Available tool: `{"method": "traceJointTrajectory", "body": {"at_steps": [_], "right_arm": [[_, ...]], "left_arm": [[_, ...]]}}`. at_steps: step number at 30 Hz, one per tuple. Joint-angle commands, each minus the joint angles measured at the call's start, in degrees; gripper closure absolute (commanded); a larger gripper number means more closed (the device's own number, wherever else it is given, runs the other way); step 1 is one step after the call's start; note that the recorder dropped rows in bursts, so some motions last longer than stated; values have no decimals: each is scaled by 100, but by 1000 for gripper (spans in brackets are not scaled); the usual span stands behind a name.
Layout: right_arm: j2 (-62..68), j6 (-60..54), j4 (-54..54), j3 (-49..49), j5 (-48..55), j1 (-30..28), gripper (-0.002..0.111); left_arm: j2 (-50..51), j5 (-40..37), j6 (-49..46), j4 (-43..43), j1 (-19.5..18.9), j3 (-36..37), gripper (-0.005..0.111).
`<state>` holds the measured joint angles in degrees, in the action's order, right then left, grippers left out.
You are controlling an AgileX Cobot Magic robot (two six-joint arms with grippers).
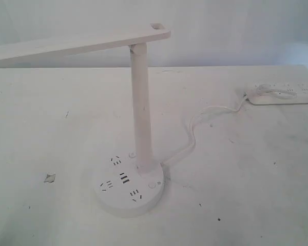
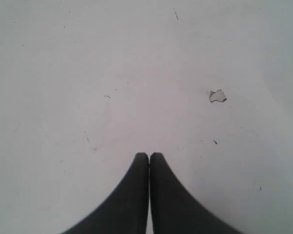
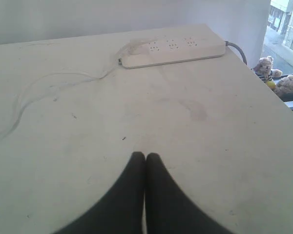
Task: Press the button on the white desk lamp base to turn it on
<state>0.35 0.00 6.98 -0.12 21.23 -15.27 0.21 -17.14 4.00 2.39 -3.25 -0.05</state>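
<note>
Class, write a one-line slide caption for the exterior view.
White lamp stands on a table, cable running to a power strip.

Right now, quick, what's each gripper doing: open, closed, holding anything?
Left gripper: closed, fingertips together, holding nothing.
Right gripper: closed, fingertips together, holding nothing.

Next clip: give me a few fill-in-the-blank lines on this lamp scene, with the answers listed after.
The white desk lamp base carries ___ sets of dark socket slots on its top.
The power strip lies on the ___ side of the exterior view.
The left gripper and the right gripper both have their jaws ___.

Missing words: three; right; shut.
</note>
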Motion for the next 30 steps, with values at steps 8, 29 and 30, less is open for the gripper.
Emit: {"method": "traceJointTrajectory", "body": {"at_steps": [8,29,30], "right_arm": [[-35,31,-4,12,-11,37,108],[-35,1164,129,12,-7167,37,108],[-35,1261,129,12,-7495,37,108]], "left_arm": [[-21,-44,6,-21,-3,5,107],[-21,-44,6,-21,-3,5,107],[-21,-44,6,-21,-3,5,107]]}}
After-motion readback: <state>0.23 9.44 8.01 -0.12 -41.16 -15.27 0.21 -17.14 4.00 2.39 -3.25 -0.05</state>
